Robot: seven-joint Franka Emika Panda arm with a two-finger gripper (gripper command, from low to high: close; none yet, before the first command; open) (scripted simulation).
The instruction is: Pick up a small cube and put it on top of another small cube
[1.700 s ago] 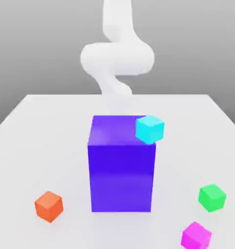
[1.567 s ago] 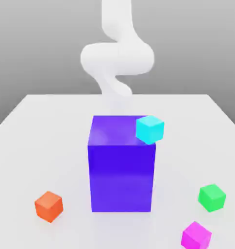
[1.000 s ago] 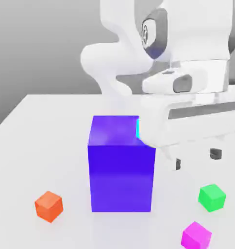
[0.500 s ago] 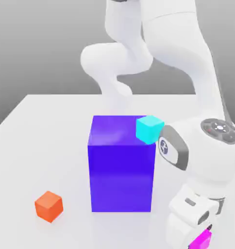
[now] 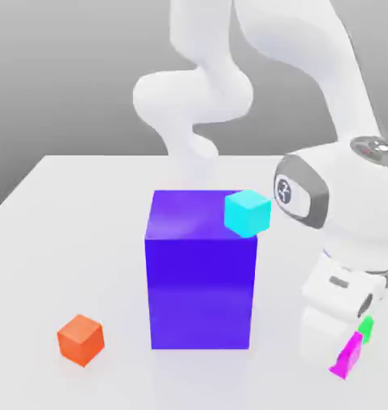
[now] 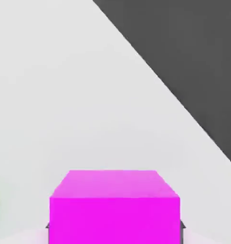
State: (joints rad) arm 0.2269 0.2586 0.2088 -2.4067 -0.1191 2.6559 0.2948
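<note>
Exterior view, gripper: my white two-finger gripper [image 5: 345, 352] is clamped on the small plain magenta cube [image 5: 347, 356], near the exterior view's right.
Exterior view, change: the magenta cube now sits higher than it did on the white table [image 5: 93, 240]; I judge the pick achieved and the placing still to do.
Exterior view, other cubes: small green cube [image 5: 366, 330] partly hidden behind the hand; small orange cube [image 5: 81, 340] unmoved; small cyan cube [image 5: 248, 213] at the edge of the large blue-purple block [image 5: 200, 292].
Exterior view, containers: none seen.
Hand view, grip: the magenta cube lies between both fingertips, seemingly level.
Hand view, next: I should keep clearance before travelling to the target cube.
</note>
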